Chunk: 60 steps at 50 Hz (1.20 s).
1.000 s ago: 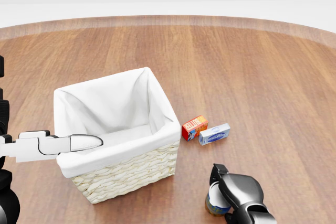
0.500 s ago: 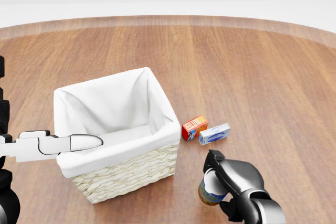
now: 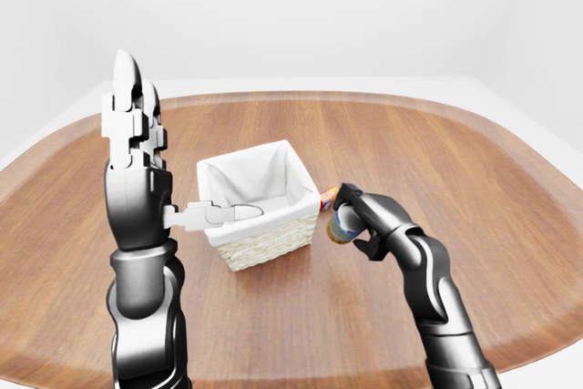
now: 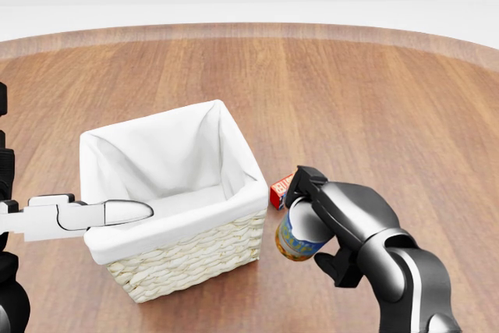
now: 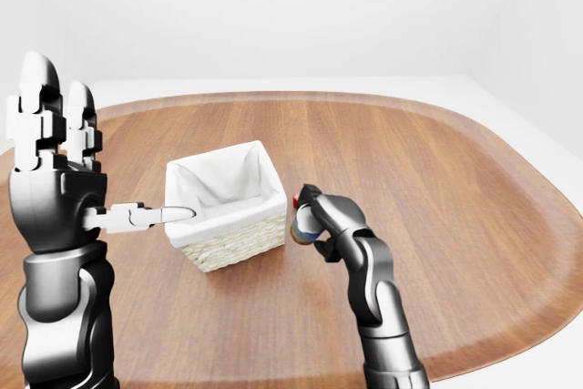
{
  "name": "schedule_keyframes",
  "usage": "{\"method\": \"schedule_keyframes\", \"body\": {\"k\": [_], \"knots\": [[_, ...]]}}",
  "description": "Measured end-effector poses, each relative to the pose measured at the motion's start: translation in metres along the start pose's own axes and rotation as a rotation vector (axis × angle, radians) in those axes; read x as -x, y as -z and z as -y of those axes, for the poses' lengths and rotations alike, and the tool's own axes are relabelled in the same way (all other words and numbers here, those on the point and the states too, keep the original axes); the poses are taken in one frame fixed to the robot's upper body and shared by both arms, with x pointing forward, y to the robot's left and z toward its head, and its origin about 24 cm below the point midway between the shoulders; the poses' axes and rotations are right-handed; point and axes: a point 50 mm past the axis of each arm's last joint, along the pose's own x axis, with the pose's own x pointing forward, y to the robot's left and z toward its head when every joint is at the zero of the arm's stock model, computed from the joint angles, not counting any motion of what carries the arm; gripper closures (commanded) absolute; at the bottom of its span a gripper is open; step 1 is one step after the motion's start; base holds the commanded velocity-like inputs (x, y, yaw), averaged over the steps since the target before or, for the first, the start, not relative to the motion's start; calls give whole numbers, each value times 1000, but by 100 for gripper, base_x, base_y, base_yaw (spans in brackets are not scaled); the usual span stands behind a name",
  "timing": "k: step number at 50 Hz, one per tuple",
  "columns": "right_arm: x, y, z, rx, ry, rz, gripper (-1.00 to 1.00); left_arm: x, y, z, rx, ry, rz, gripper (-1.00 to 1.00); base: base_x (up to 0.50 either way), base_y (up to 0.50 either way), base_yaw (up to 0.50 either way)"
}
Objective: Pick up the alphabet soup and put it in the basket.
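The right hand (image 4: 312,220) is clenched round the soup can (image 4: 299,236), fingers over its top and one below its side, holding it clear of the counter (image 4: 374,99) just to the right of the basket (image 4: 168,193). The can is tilted, its blue and yellow label facing the head view. It is close beside the basket's right wall but not over the opening, so it is not in the basket.

The basket is wicker with a white cloth lining folded over the rim, and nothing shows inside it.

In the head view a red box (image 4: 280,191) peeps out between the basket's near right corner and the black fingers; part of it is hidden by the hand. In the left-eye view much of it shows at the same spot.

The head view catches just the thumb of the left hand (image 3: 137,148), a white segmented finger lying across the basket's near left rim. The eye views show what that view crops: the left forearm upright at the left, two fingers pointing straight up and spread, the thumb jutting sideways toward the basket, gripping nothing. They also show the counter as a large rounded wooden top against white surroundings.
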Motion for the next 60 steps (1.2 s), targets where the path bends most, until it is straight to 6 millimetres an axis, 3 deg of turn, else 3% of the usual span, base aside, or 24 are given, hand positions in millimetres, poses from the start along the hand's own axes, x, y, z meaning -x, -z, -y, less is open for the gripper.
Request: {"method": "schedule_keyframes", "body": {"k": [7,26,46,60], "knots": [[6,-19,25,32,37,69,95,0,0,0,0,0,-1,-100,0,0,0],[14,-48,65,89,172,171,95,0,0,0,-1,-2,1,-100,0,0,0],[17,-66,85,119,253,231,96,0,-1,0,-1,-1,5,-100,0,0,0],[3,-86,97,148,257,269,95,0,-1,0,-1,0,7,-100,0,0,0]]}}
